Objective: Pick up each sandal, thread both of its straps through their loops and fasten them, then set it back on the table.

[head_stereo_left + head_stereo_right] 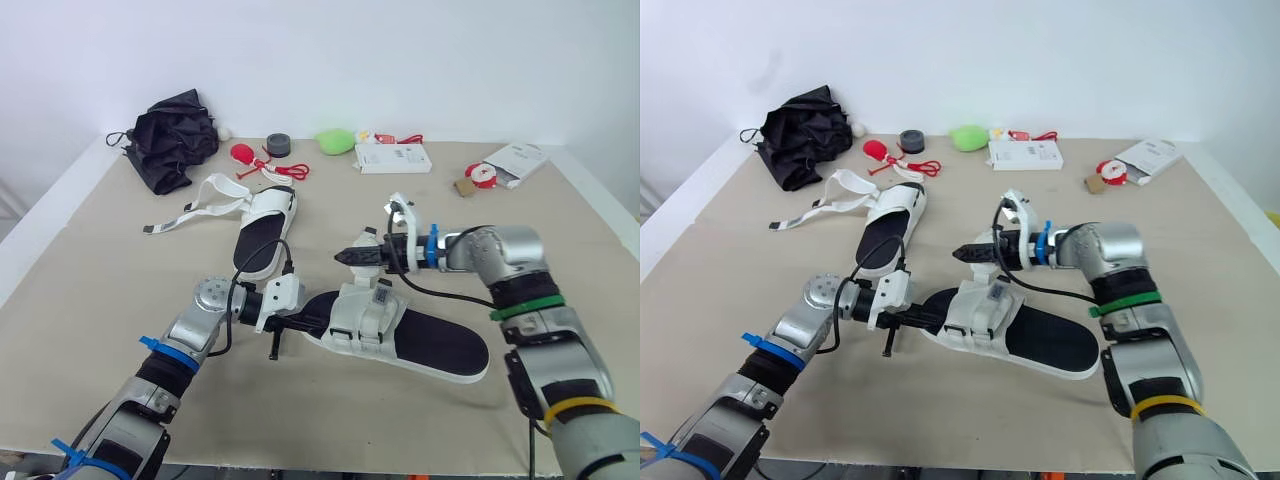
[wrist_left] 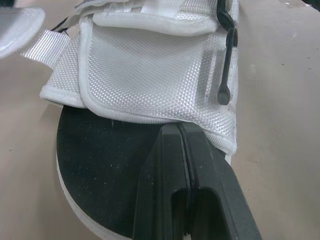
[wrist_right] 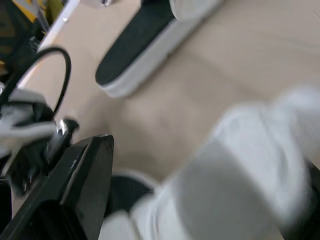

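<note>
The near sandal (image 1: pixel 440 345), white with a black insole, lies flat on the table with its white straps (image 1: pixel 365 310) folded over the middle. My left gripper (image 1: pixel 300 323) is shut and rests at the toe end; in the left wrist view its fingertips (image 2: pixel 176 131) lie on the black insole just short of the strap's edge. My right gripper (image 1: pixel 345 257) hovers a little above the straps, pointing left. Its fingers (image 3: pixel 80 180) stand apart in the right wrist view, with blurred white strap (image 3: pixel 235 190) between them. A second sandal (image 1: pixel 265 235) lies farther back, with its loose straps (image 1: pixel 200 208) spread out to the left.
A crumpled black fabric item (image 1: pixel 175 135) sits at the back left. Along the back edge are a red object (image 1: pixel 243 153), a dark tape roll (image 1: pixel 278 145), a green object (image 1: pixel 335 140), a white box (image 1: pixel 393 157) and a white packet (image 1: pixel 515 162).
</note>
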